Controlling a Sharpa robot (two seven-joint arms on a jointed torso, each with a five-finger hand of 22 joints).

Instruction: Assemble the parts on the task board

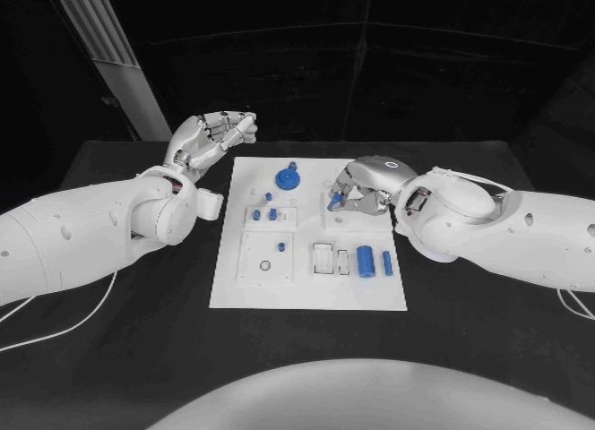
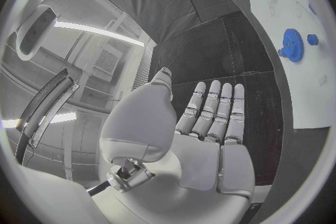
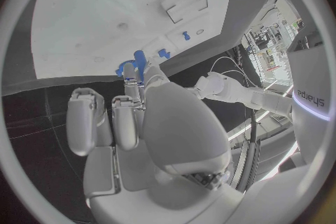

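Pinching 1 small blue part (image 1: 334,202), right hand (image 1: 366,186) hovers over the task board (image 1: 311,291) near its far right edge; blue gear (image 1: 288,179) stands nearby. Left hand (image 1: 215,134), fingers spread, holding nothing, hangs above the counter (image 1: 142,349) beyond the board's far left corner.

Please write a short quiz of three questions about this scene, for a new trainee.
1. True or false: the left robot hand holds a blue part.
2. What does the right robot hand hold over the task board? A) a small blue part B) the blue gear C) nothing
3. Fill in: the blue gear stands near the board's ___ edge, as seen from the robot.

Key: 1. False, it is open beside the board's far corner. 2. A. 3. far.
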